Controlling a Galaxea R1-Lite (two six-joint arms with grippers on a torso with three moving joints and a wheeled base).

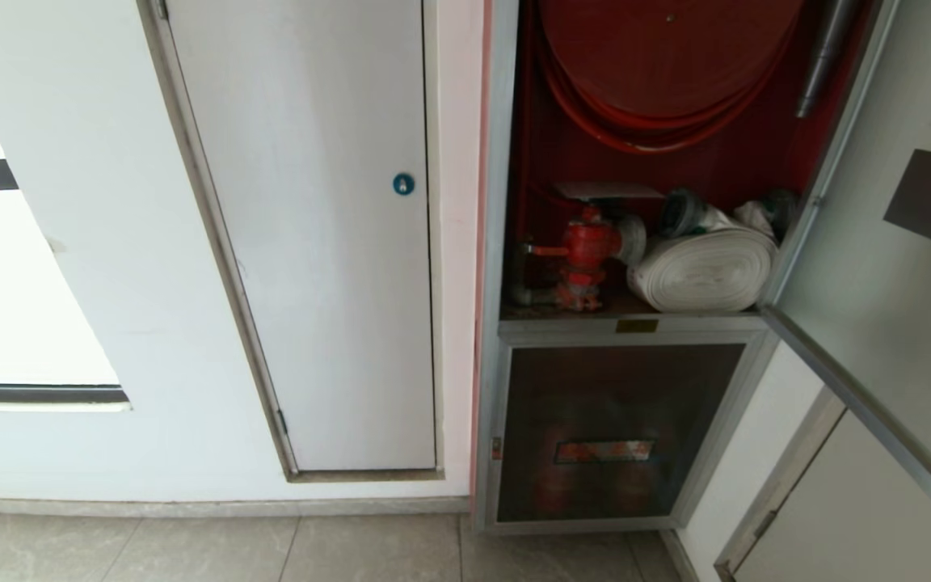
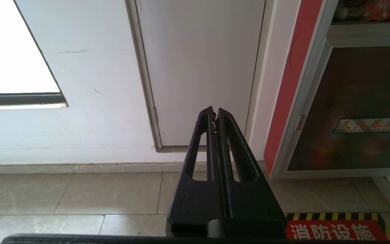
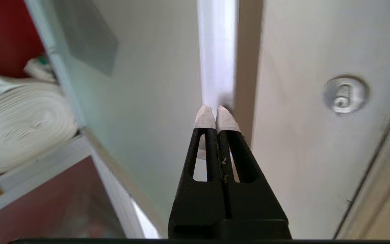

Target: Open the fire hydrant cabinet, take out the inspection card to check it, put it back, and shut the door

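Right gripper (image 3: 216,113) closest in, jaws clenched on nothing, tips before the swung-open door (image 1: 886,267) of the fire hydrant cabinet (image 1: 506,242). Left gripper (image 2: 214,113) likewise clenched, low above the floor (image 2: 80,193) near the white door (image 1: 312,242). Inside: red valve (image 1: 587,250), rolled white hose (image 1: 704,271), hose reel (image 1: 667,56) above.

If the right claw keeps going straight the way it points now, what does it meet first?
Most likely the far edge of the door, the pale upright strip just beyond the shut right claw. The tips look very close to it, though depth is hard to judge. The white hose roll lies well off that line.
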